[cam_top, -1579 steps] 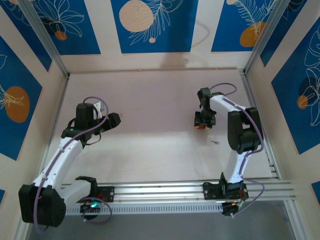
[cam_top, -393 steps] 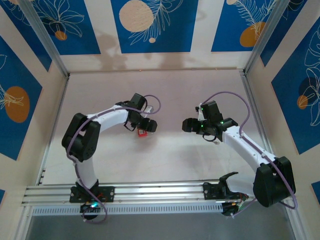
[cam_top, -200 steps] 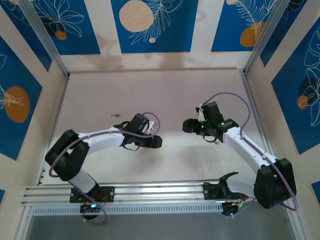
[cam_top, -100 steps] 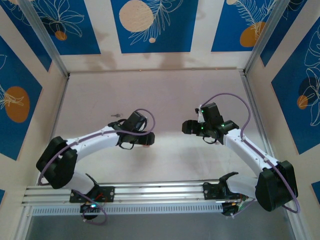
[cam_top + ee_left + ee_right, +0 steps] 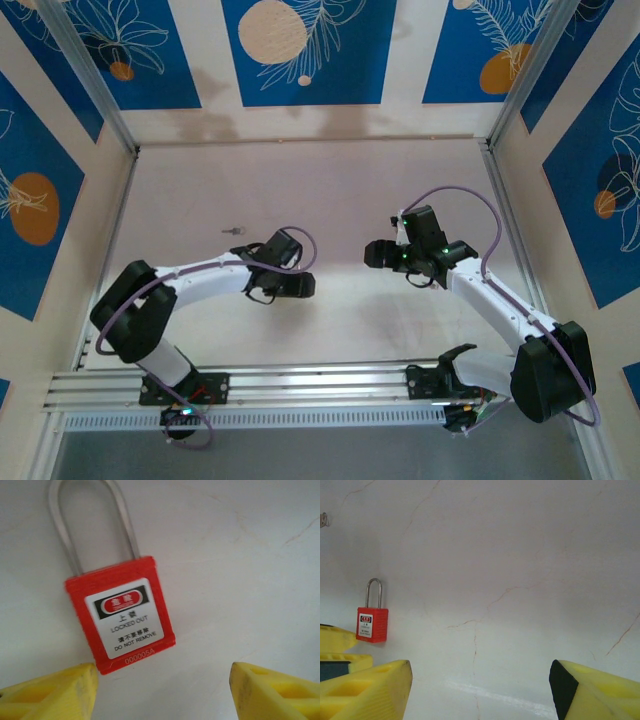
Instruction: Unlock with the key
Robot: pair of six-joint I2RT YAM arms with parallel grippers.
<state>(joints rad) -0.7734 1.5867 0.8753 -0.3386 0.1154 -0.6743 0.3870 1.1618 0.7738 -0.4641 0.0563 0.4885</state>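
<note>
Much bare table point(image 5: 330, 190) between key point(image 5: 236, 231) and padlock point(image 5: 120, 615).

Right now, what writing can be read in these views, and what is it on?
"LOCKED OUT": white label on the red padlock.
"DO NOT REMOVE": same label.
"000005A": red body under the label.
Chinese characters on the label: too blurred to read surely.
Right wrist view: label too small to read.

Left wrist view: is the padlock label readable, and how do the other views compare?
Left wrist: red padlock label legible though slightly soft, yellow fingertips blurred. Right wrist: padlock small, label unreadable, lighting even. Top external: key is a speck.
</note>
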